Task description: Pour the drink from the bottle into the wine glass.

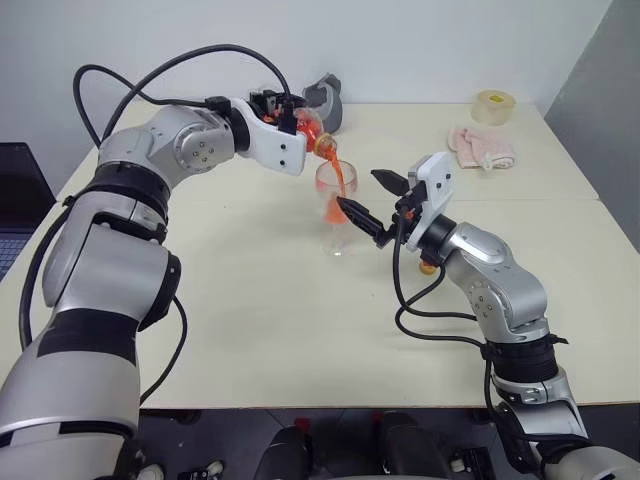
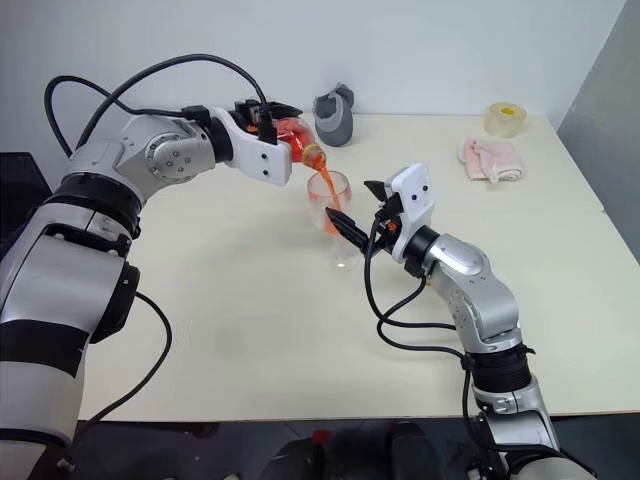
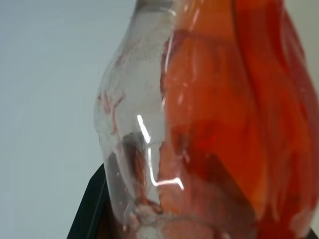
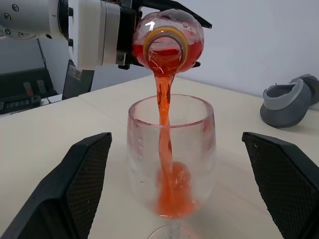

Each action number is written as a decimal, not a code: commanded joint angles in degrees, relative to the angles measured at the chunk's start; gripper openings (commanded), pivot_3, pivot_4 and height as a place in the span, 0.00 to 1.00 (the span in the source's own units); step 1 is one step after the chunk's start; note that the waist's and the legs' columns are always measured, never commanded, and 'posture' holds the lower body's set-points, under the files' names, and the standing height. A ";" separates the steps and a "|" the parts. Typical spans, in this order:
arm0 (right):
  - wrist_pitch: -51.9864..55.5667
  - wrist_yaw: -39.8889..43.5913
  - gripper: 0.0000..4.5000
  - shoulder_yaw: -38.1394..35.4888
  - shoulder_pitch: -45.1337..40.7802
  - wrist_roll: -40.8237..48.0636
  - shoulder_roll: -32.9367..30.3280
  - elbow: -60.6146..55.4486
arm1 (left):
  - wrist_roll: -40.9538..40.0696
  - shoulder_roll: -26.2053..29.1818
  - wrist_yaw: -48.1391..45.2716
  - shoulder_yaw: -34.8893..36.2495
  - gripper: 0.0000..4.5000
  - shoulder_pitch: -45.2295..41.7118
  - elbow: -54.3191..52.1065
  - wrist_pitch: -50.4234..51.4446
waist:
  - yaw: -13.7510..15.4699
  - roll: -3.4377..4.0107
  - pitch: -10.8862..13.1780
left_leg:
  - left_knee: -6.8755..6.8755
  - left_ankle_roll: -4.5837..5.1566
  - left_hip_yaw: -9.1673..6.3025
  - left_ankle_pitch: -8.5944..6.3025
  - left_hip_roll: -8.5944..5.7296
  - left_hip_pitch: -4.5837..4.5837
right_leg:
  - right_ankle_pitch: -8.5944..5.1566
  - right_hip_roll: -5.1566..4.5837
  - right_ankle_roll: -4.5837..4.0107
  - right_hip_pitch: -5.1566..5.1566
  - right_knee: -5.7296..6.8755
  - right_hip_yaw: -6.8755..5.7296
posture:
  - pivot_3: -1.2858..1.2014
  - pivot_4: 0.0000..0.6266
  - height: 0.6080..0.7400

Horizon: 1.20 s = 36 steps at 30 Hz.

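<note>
Glass (image 4: 171, 154) stands between spread right gripper (image 4: 174, 184) fingers; left gripper (image 1: 288, 118) clamps bottle (image 4: 168, 42).

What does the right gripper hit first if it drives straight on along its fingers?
Most likely the wine glass: the right gripper is open, with the bowl centred between its fingers just ahead. Exact gap unclear.

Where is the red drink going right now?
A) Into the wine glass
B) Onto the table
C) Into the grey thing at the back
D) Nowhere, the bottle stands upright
A: the left gripper tips the bottle over the wine glass, and a stream of the drink falls from its mouth into the bowl, pooling red at the bottom.
</note>
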 commanded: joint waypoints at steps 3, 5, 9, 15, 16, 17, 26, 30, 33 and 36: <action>-1.55 0.48 1.00 -0.46 -0.89 -0.10 -0.06 -0.95 | 0.14 1.44 1.91 0.10 0.40 -2.79 -0.22 -0.67 | 0.00 0.00 0.00 | 0.00 0.00 0.00 0.00 -0.01 0.00 | 0.00 -0.01 0.00 0.00 0.01 0.00 | 0.52 0.24 1.00; -1.56 0.56 1.00 -0.47 -0.86 -0.16 0.00 -0.99 | 0.17 1.60 2.03 0.06 0.40 -2.94 -0.11 -0.60 | 0.00 0.00 0.00 | 0.00 0.00 0.00 0.00 -0.01 0.00 | 0.00 -0.01 0.00 -0.01 0.02 0.01 | 0.52 0.24 1.00; -1.44 0.44 1.00 -0.75 -0.77 0.17 0.34 -1.28 | 0.58 1.75 2.46 -0.28 0.40 -3.02 -0.10 -0.68 | -0.01 0.00 0.00 | 0.00 0.01 0.01 0.00 -0.02 0.00 | 0.00 -0.01 0.00 -0.02 0.03 0.01 | 0.52 0.24 1.00; -1.62 0.68 1.00 -1.23 -0.56 0.90 0.80 -1.75 | 0.47 1.93 2.42 -0.03 0.40 -3.08 0.16 -0.51 | -0.01 0.00 0.00 | 0.00 0.01 0.00 0.01 -0.04 0.00 | 0.00 -0.03 0.01 -0.03 0.05 0.01 | 0.52 0.24 1.00; -1.61 0.72 1.00 -1.34 -0.52 1.04 0.90 -1.84 | 0.47 1.95 2.46 -0.04 0.40 -3.08 0.17 -0.51 | -0.01 0.00 0.00 | 0.00 0.01 0.00 0.01 -0.04 0.00 | -0.01 -0.03 0.01 -0.03 0.06 0.01 | 0.52 0.24 1.00; -1.57 0.77 1.00 -1.46 -0.48 1.25 1.00 -1.98 | 0.56 1.97 2.53 -0.10 0.40 -3.09 0.17 -0.56 | -0.01 0.00 0.00 | 0.00 0.01 0.00 0.01 -0.05 0.00 | -0.01 -0.03 0.01 -0.04 0.07 0.02 | 0.52 0.24 1.00; -1.37 0.98 1.00 -1.95 -0.41 2.65 1.15 -2.67 | 1.53 2.34 3.27 -0.57 0.40 -4.16 0.44 -0.17 | -0.01 0.00 0.00 | 0.00 0.02 -0.01 0.01 -0.08 0.00 | -0.01 -0.05 0.02 -0.05 0.09 0.02 | 0.52 0.24 1.00; -1.37 0.85 1.00 -1.99 -0.38 2.69 1.16 -2.72 | 1.98 2.54 3.85 -0.88 0.40 -4.47 0.61 -0.16 | -0.02 0.00 0.00 | 0.00 0.03 -0.01 0.01 -0.10 0.00 | -0.03 -0.06 0.04 -0.06 0.13 0.03 | 0.52 0.24 1.00; -1.40 0.85 1.00 -2.01 -0.15 2.57 1.00 -2.76 | 2.11 2.81 3.99 -0.98 0.40 -4.53 0.62 -0.32 | -0.02 0.00 0.00 | 0.01 0.03 -0.01 0.01 -0.13 0.00 | -0.04 -0.10 0.07 -0.06 0.16 0.03 | 0.52 0.24 1.00; -1.37 0.88 1.00 -2.07 -0.02 2.60 0.90 -2.89 | 2.18 3.04 4.06 -1.19 0.40 -4.55 0.61 -0.41 | -0.02 0.00 0.00 | 0.01 0.03 -0.01 0.01 -0.17 0.00 | -0.07 -0.13 0.11 -0.09 0.24 0.04 | 0.52 0.24 1.00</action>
